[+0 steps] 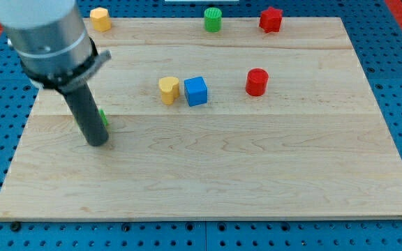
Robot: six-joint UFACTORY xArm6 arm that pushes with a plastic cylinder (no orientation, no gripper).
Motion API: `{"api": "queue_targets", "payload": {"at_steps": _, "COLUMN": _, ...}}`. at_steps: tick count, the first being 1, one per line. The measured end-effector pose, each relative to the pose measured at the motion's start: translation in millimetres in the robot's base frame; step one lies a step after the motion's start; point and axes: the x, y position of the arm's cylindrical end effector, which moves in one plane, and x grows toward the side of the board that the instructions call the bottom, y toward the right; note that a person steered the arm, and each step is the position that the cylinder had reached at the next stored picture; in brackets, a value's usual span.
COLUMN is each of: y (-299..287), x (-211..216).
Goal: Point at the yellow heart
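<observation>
The yellow heart [168, 89] sits on the wooden board [257, 167] a little left of centre, touching or almost touching a blue cube [196, 91] on its right. My tip [97, 142] is at the view's left, well to the left of and below the yellow heart. A green block [103, 117] is mostly hidden behind the rod, just above the tip.
A red cylinder [257, 81] stands right of the blue cube. Along the top edge are a yellow block [100, 19] at the left, a green cylinder [213, 19] in the middle and a red star-like block [271, 19] to its right.
</observation>
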Motion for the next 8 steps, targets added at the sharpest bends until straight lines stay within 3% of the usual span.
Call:
{"api": "queue_targets", "payload": {"at_steps": 1, "y": -19, "x": -53}}
{"api": "queue_targets", "payload": {"at_steps": 2, "y": -30, "x": -62}}
{"api": "queue_targets", "payload": {"at_steps": 5, "y": -18, "x": -63}}
{"api": "queue_targets", "payload": {"at_steps": 6, "y": 34, "x": -59}}
{"api": "queue_targets", "payload": {"at_steps": 8, "y": 72, "x": -57}}
